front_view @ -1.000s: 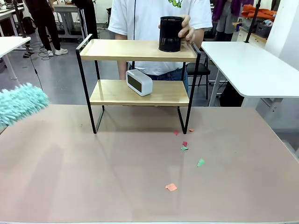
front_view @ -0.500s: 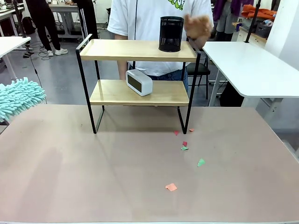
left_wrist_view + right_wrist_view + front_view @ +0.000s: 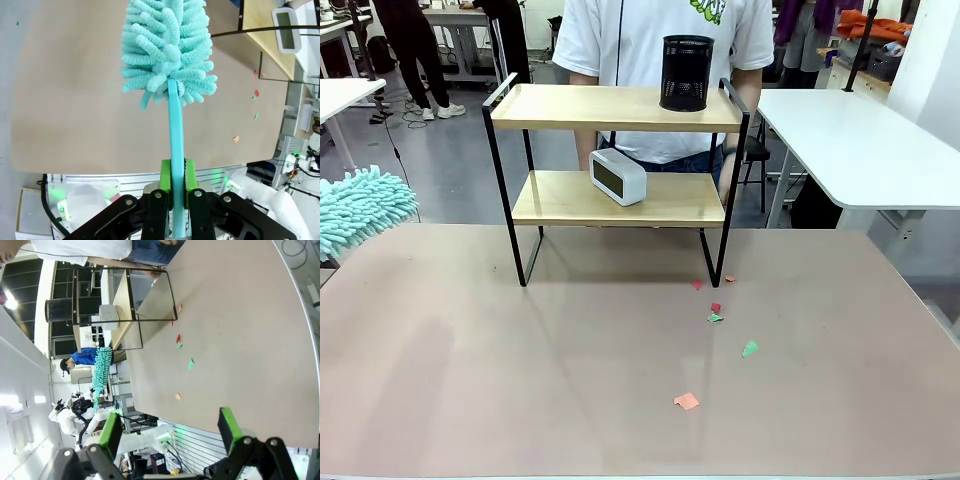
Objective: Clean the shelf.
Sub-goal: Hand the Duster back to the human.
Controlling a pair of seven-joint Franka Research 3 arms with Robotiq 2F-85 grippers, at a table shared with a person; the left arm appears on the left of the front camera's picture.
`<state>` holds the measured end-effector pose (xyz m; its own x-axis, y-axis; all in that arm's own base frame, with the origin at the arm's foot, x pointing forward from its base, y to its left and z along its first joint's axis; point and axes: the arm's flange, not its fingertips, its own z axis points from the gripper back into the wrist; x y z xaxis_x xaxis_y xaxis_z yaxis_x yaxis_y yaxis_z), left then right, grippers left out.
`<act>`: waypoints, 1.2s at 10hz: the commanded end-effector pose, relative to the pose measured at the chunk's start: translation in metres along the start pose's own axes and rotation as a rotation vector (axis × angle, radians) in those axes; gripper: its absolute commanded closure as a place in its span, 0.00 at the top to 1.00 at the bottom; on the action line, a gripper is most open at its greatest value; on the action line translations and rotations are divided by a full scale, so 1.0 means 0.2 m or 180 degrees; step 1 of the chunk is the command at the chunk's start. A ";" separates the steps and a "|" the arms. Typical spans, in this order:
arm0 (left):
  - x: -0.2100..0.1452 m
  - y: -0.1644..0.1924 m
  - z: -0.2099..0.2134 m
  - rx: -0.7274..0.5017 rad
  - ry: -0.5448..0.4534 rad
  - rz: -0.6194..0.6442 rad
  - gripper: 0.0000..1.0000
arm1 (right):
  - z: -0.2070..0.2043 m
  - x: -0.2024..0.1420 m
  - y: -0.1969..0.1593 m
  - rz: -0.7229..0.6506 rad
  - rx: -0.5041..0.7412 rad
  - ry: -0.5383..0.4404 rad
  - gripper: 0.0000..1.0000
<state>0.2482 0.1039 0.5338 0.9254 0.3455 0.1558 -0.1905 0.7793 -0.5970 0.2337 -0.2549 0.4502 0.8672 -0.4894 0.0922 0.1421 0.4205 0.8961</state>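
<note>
The duster point(image 3: 360, 210) is cut off by the left picture edge.

The shelf point(image 3: 617, 150) stands at the far middle of the surface point(image 3: 520, 370), with a person point(image 3: 660, 40) directly behind it. A cup point(image 3: 686, 73) sits on the top board, toward its right end. A clock point(image 3: 618, 176) sits on the lower board, near its middle. Paper scraps point(image 3: 716, 318) lie on the surface in front of the shelf's right legs. The left claw point(image 3: 174, 180) is clamped on the handle of a duster point(image 3: 167, 52), whose head extends ahead of the claw. The shelf and scraps lie ahead and to the right of that claw. The right claw point(image 3: 170, 432) stands spread, off the surface's edge, with the scraps and shelf ahead of it.
</note>
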 end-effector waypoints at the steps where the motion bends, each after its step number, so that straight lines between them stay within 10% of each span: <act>1: 0.00 0.01 0.01 0.0055 -0.0028 -0.0013 0.12 | 0.01 0.00 0.00 0.0086 0.0003 0.0019 1.00; 7: 0.11 -0.49 0.55 -0.1238 -0.0132 -0.1425 0.12 | -0.34 -0.06 0.72 0.0570 0.0619 0.0362 1.00; 11: -0.04 -0.97 0.33 -0.1793 0.1599 -0.3168 0.12 | -0.51 -0.27 0.82 0.0853 0.1003 0.1200 1.00; 12: -0.06 -1.03 0.23 -0.1622 0.2049 -0.3435 0.12 | -0.52 -0.19 0.83 0.0743 0.0795 0.0831 1.00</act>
<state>0.2459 -0.0357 0.6879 0.7157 -0.5208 0.4654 0.6566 0.2745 -0.7026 0.2672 -0.0782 0.5471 0.9706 -0.1166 0.2106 -0.1768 0.2483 0.9524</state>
